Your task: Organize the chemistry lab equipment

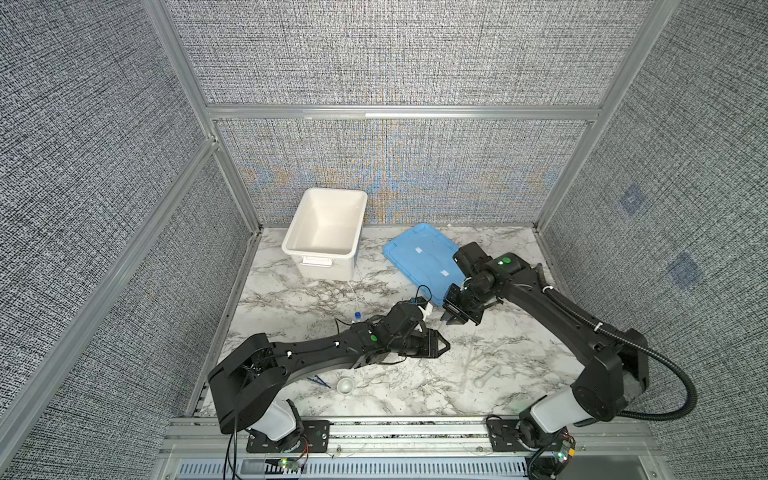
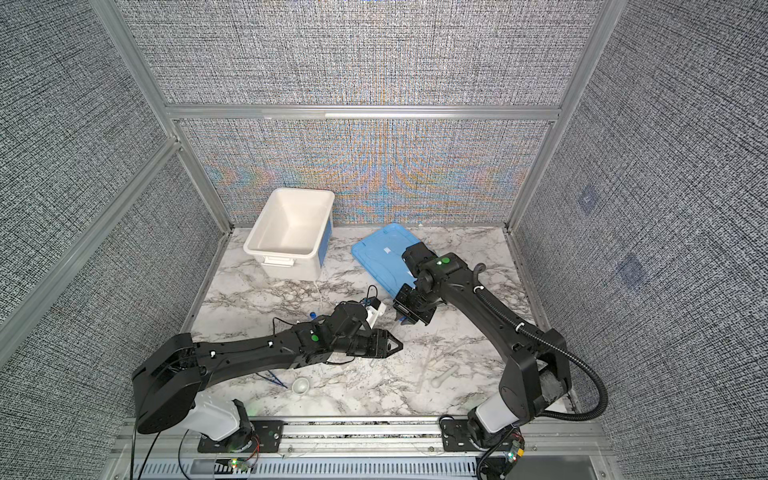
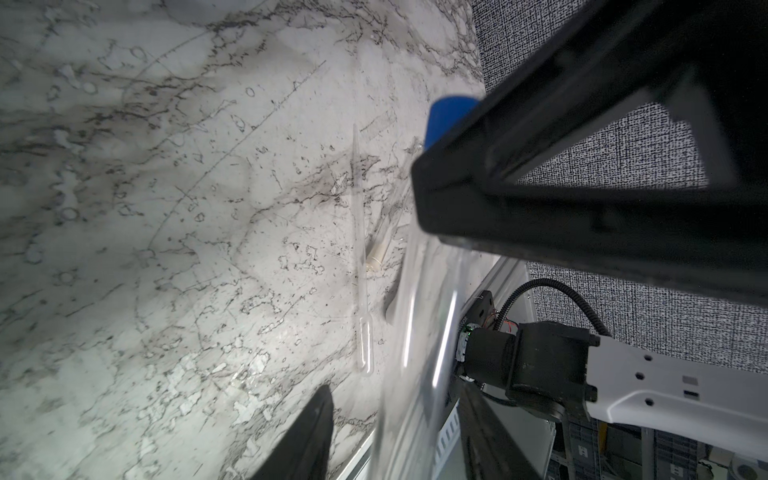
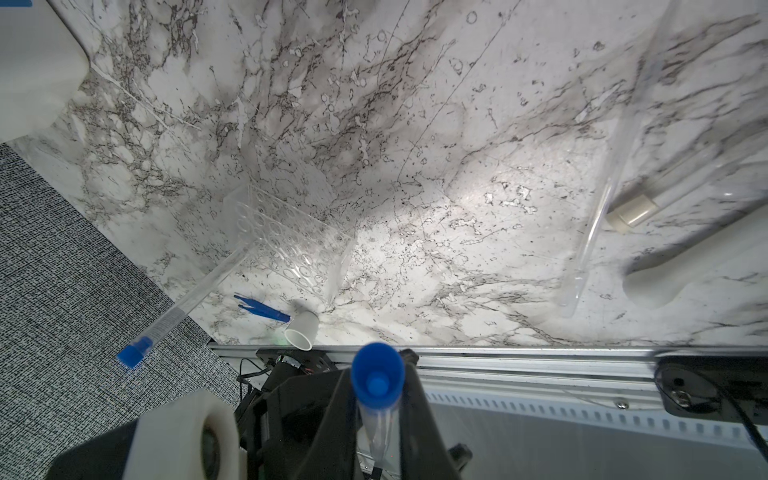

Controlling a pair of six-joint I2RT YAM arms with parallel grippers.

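The right gripper [image 4: 376,411] is clamped on a blue-capped tube [image 4: 377,374], held over the table [image 1: 415,399] just in front of the lid [image 1: 415,253], with the cap poking past its fingertips. The left gripper [image 1: 444,347] sits just beside it. In the left wrist view its fingers [image 3: 498,187] straddle that tube, part-closed, with a gap showing on 1 side, so they are not yet clenched on it. The main risk lies in this hand-over: with 2 grippers on 1 slick plastic tube, a left pinch that lands off-axis could lever it against the right's hold and twist or squirt it out. If the right lets go before the left bites, the tube would likely drop and roll among the loose pieces below, the pipette [image 3: 361,270] among them. The right's fingers also sit close to the cap, so their grip there might pry it loose. The 2 grippers are near enough to knock each other. Just beside the left arm, a 2nd tube [image 4: 133,355] leans out of the clear rack [image 4: 291,245] — a swing of that arm could tip both. The tweezers [image 1: 320,381] and dish [image 1: 345,385] lie on the table by the same arm, and I see nothing in the tub [image 1: 318,252].
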